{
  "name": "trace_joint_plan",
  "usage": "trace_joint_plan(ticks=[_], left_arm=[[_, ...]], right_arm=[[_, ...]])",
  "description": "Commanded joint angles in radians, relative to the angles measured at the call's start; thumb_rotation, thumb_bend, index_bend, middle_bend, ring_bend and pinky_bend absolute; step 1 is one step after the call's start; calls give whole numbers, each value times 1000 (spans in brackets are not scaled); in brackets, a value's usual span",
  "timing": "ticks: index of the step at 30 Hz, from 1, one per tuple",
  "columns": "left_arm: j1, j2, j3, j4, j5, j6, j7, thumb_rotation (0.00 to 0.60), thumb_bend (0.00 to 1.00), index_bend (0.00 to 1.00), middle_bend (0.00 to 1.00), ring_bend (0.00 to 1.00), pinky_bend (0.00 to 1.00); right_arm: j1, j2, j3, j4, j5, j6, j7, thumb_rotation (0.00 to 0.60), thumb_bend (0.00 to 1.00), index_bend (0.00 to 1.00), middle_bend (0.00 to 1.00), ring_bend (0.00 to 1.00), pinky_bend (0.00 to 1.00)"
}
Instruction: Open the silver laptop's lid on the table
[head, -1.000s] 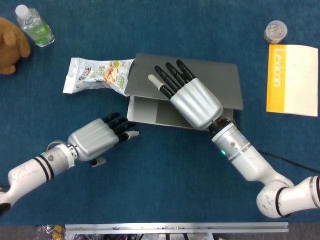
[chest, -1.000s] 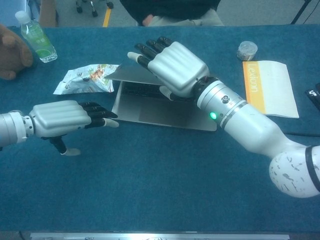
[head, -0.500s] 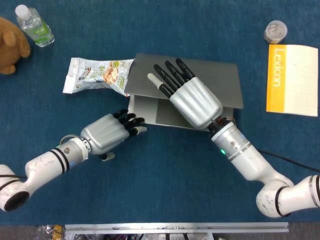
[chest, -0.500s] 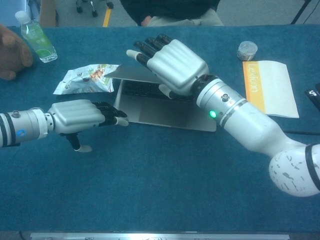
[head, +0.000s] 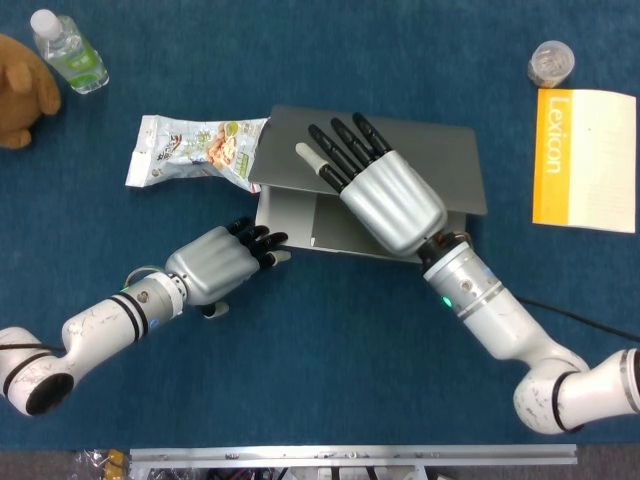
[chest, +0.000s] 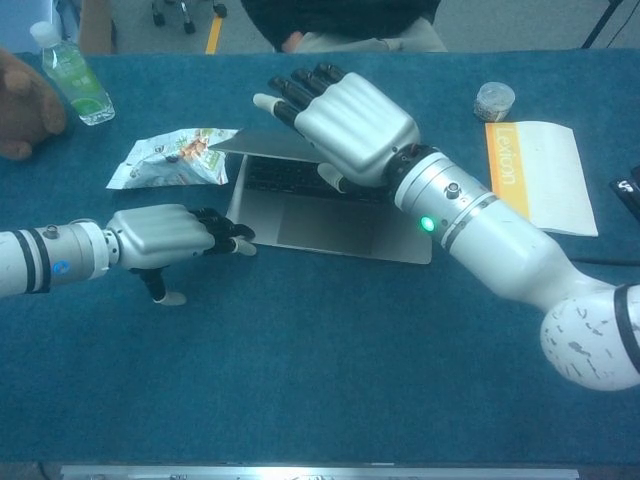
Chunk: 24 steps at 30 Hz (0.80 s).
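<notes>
The silver laptop lies mid-table, its lid (head: 445, 160) raised a little above the base (head: 295, 215). In the chest view the keyboard shows under the lifted lid (chest: 255, 148). My right hand (head: 388, 198) lies over the lid with its fingers stretched across the top. Seen from the chest, the right hand (chest: 352, 122) has its thumb under the lid's front edge, so it grips the lid. My left hand (head: 213, 265) holds nothing; its fingertips touch the base's front left corner (chest: 245, 235), which also shows in the chest view, left hand (chest: 165, 236).
A snack bag (head: 195, 148) lies against the laptop's left rear corner. A water bottle (head: 68, 50) and a brown plush toy (head: 22, 90) sit at the far left. A small jar (head: 550, 63) and a yellow-and-white Lexicon book (head: 585, 160) lie at the right.
My left hand has moved right until its fingertips reached the laptop's front left corner. The right hand has stayed on the lid, which sits slightly higher.
</notes>
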Motion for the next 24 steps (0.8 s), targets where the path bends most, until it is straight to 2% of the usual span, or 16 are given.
trace_joint_plan(ticks=[1, 10, 24], left_arm=[[-3, 1, 6, -2, -8, 3, 9, 600, 248, 0, 0, 0, 3], [-14, 1, 20, -15, -31, 12, 34, 600, 247, 0, 0, 0, 3], [-30, 0, 36, -35, -64, 25, 69, 600, 247, 0, 0, 0, 3]], right_arm=[[-2, 6, 1, 1, 3, 4, 1, 600, 359, 0, 19, 0, 102], [-7, 44, 17, 8, 18, 23, 8, 600, 358, 0, 19, 0, 102], [1, 118, 97, 80, 67, 45, 56, 600, 358, 0, 19, 0, 102]])
